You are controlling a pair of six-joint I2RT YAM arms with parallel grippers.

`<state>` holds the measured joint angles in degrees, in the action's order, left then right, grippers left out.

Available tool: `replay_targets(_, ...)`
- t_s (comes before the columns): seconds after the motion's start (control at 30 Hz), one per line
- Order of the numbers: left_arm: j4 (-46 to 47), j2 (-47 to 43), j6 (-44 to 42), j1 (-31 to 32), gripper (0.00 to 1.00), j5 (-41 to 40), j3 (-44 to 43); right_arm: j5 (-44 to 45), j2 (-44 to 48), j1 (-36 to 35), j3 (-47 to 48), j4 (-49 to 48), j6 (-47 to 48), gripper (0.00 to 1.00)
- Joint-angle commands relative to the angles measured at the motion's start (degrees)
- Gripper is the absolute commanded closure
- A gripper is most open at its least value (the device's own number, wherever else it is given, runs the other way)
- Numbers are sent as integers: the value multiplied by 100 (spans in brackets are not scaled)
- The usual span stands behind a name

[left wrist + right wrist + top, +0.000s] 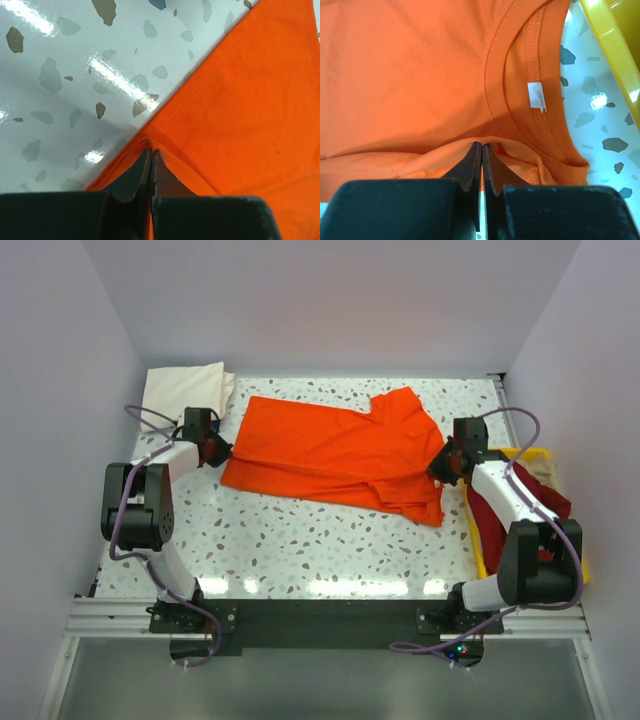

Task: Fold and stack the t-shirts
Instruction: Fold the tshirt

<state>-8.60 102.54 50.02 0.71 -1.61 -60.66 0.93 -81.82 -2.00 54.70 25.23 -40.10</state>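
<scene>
While the orange t-shirt [340,455] lies spread across the middle of the speckled tabletop [300,540], each arm holds it at one end. The left jaws are closed on the shirt's left edge, low over the tabletop. In the left wrist view the two dark fingers [130,180] meet, and a small fold of the orange hem is pinched between their tips. The right jaws are closed as well, on the cloth at the shirt's right end. In the right wrist view their fingers [465,172] grip a raised fold just beside the collar, and the small white neck label [536,95] shows inside the collar, a little to the right. The shirt is not fully flat: its right part has creases and one layer lies over another.

The cream t-shirt [185,390] rests folded in the far left corner of the tabletop, near the left jaws. The dark red t-shirt [490,525] lies crumpled in the yellow tray [525,452] at the right side, partly under the right arm.
</scene>
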Motion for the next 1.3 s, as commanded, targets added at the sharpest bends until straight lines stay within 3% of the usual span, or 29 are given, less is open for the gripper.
replay_targets(0.0,227,-147,25,-71,100,-24,-112,136,26,68,173,-71,-16,100)
replay_targets(0.4,429,161,8,-71,100,274,-297,65,-369,86,190,-282,-60,100)
replay_targets(0.47,473,187,-27,-71,92,319,-288,48,-519,86,208,-326,-33,100)
replay_targets(0.53,587,83,-71,-193,74,371,-244,-49,-668,86,287,-361,28,92)
replay_targets(0.6,693,-136,-115,-220,61,389,-148,-84,-738,86,409,-309,116,77)
replay_targets(0.63,693,-225,-124,-255,47,380,-130,-84,-747,86,445,-291,203,69)
replay_targets(0.67,641,-330,-133,-264,43,363,-52,-84,-721,86,471,-274,256,52)
replay_targets(0.7,623,-584,-150,-317,40,276,10,-84,-695,77,507,-239,283,45)
replay_targets(0.77,527,-866,-142,-361,39,188,255,-84,-546,68,481,-221,327,33)
replay_targets(0.8,439,-1146,-116,-370,39,4,344,-84,-476,42,437,-221,336,32)
replay_targets(1.0,570,-2193,69,-247,47,-331,1811,109,78,-520,-36,-212,310,32)
replay_targets(1.13,1033,-2370,192,-115,49,-340,2593,57,447,-758,-512,-431,116,32)
replay_targets(1.27,1439,-2116,368,78,50,-235,2849,100,650,-916,-758,-449,46,32)
